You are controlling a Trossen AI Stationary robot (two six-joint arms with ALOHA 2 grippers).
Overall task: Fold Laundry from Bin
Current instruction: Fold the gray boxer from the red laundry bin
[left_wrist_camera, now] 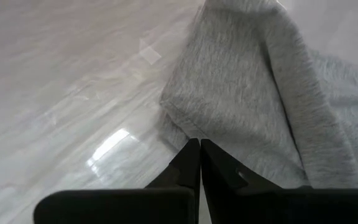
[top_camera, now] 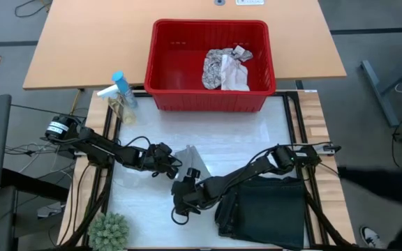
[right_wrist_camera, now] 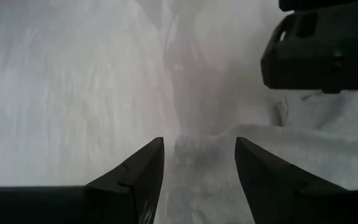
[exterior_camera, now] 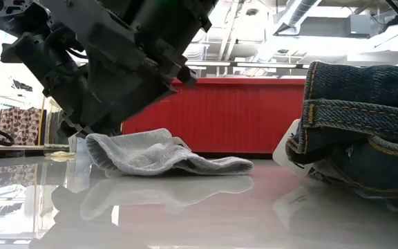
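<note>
High view shows the small grey cloth [top_camera: 188, 162] lying on the white surface [top_camera: 208, 136] between the two arms, well clear of the red bin [top_camera: 210, 64], which sits at the far edge and holds a leaf-patterned cloth [top_camera: 223, 68]. A folded dark garment [top_camera: 264, 208], which reads as denim in the low view, rests near the front right.

The left hand [top_camera: 169, 167] sits at the cloth's left edge with its fingers [left_wrist_camera: 199, 163] pressed together; in its wrist view the tips meet just at the cloth's hem, and I cannot tell whether any fabric is pinched between them. The right hand [top_camera: 184, 197] is at the cloth's near side, its fingers [right_wrist_camera: 143, 171] spread apart and straddling a ridge of the grey fabric without closing on it.

The cloth looks light, limp and soft, a knit that will sag and bunch rather than hold a crease, so it would be best taken at a hem or corner, with both corners of one edge held to keep it flat. The glossy surface is likely slippery, so the cloth may slide when pushed.

Open room lies toward the bin, across the middle of the surface. To the right the garment crowds the cloth; a spray bottle [top_camera: 121, 87] stands at the far left and a small green plant [top_camera: 109, 231] at the front left.
</note>
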